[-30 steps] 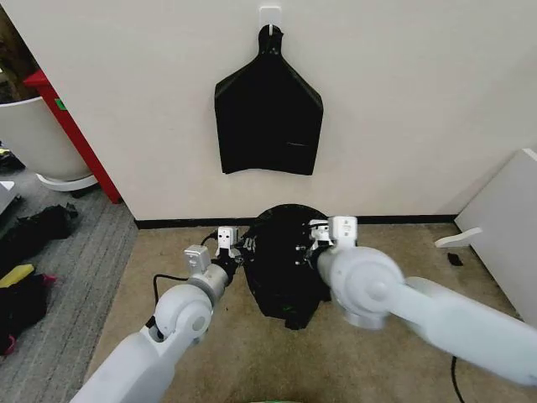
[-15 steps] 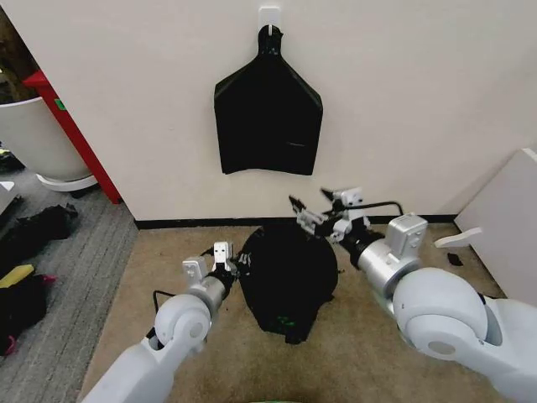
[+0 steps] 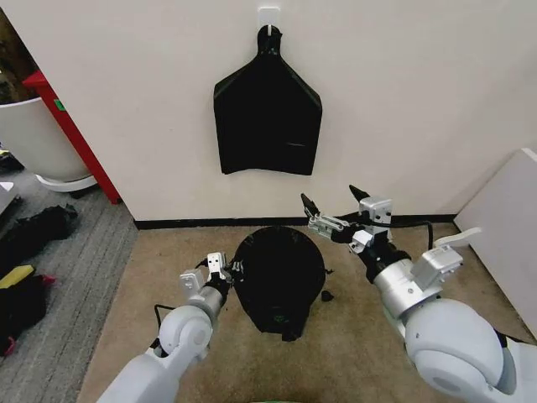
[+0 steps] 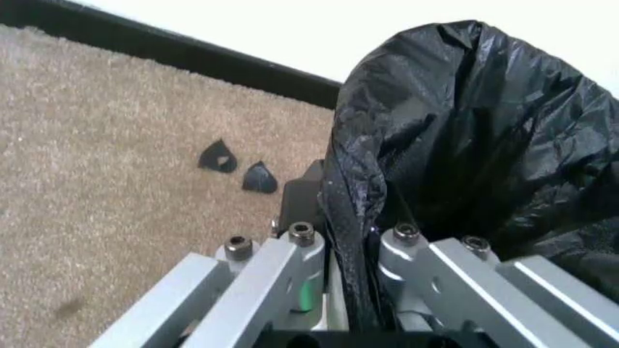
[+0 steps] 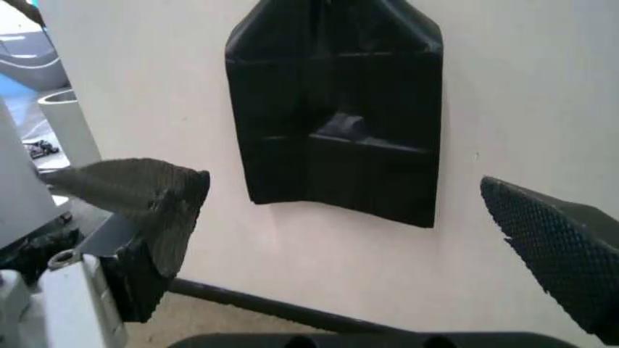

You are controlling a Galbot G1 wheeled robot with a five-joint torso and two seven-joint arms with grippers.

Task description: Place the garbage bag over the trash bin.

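Left tool sits at nine o'clock of the trash bin, its fingers clamped on a fold of the garbage bag at the rim. That bag drapes glossy and crinkled over the trash bin on the beige carpet just before the wall — none of the bin's cream plastic shows through, so how well the far edge is seated is hard to tell. At two o'clock of the bin, the right tool hangs in the air with its pads spread wide and nothing between them, facing the bunch of black bags hung on the wall. With one side unheld, any tug from the left could drag the thin film off the rim — or tip the light bucket.
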